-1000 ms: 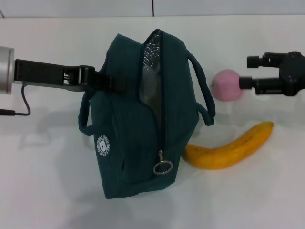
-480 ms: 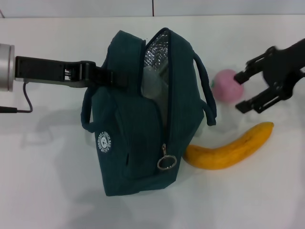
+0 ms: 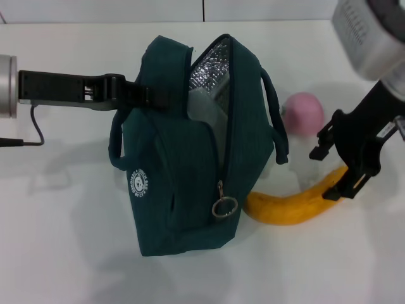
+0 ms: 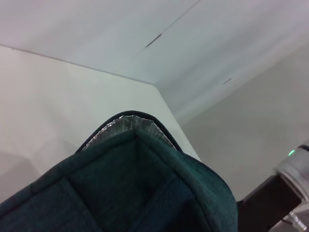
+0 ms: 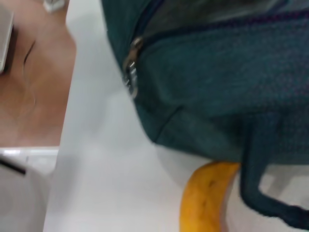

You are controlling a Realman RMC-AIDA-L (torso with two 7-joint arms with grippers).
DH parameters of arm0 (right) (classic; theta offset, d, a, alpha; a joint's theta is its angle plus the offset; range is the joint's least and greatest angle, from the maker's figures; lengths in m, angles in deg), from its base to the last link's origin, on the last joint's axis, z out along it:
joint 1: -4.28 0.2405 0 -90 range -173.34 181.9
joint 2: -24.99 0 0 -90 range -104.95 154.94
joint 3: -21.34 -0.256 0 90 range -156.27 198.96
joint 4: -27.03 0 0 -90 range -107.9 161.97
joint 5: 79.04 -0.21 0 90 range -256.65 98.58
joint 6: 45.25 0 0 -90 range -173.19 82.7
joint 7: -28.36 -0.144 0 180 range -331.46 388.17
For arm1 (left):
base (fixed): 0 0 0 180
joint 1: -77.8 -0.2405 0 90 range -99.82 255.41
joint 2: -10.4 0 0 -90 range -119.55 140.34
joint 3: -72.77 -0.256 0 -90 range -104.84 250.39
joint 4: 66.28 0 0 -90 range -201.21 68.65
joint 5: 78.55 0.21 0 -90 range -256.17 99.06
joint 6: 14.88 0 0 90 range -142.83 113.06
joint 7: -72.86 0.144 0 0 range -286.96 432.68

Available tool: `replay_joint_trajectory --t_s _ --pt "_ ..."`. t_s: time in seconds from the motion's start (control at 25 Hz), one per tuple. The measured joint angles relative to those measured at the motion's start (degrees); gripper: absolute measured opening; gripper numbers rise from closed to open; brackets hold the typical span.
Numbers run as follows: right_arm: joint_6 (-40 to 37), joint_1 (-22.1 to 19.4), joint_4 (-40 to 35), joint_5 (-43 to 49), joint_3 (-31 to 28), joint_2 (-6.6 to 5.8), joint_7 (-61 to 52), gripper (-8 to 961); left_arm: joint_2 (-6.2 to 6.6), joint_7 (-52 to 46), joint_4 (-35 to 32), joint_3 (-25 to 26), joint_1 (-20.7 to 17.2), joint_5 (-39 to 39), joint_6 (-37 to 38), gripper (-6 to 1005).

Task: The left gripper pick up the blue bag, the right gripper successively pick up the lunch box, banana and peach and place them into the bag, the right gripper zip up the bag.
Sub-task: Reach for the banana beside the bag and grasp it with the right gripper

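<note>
Teal fabric marks your one bag (image 3: 183, 190), upright on the white table (image 3: 63, 253), its top edge clamped by the left hand (image 3: 149, 98). Your right hand (image 3: 338, 171), fingers spread wide, hangs over one banana (image 3: 285, 208); one peach (image 3: 302, 113) sits beyond it.
</note>
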Motion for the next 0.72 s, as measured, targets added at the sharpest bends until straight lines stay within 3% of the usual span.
replay_joint_trajectory --t_s 0.28,0.72 --pt "0.9 0.1 -0.3 1.7 4.8 0.79 -0.6 767 -0.08 0.7 1.4 0.0 0.1 -0.1 -0.6 38" --pt "6.5 0.2 -0.2 0.6 17.2 1.57 -2.4 767 -0.18 0.7 1.4 0.0 0.1 -0.1 -0.6 38"
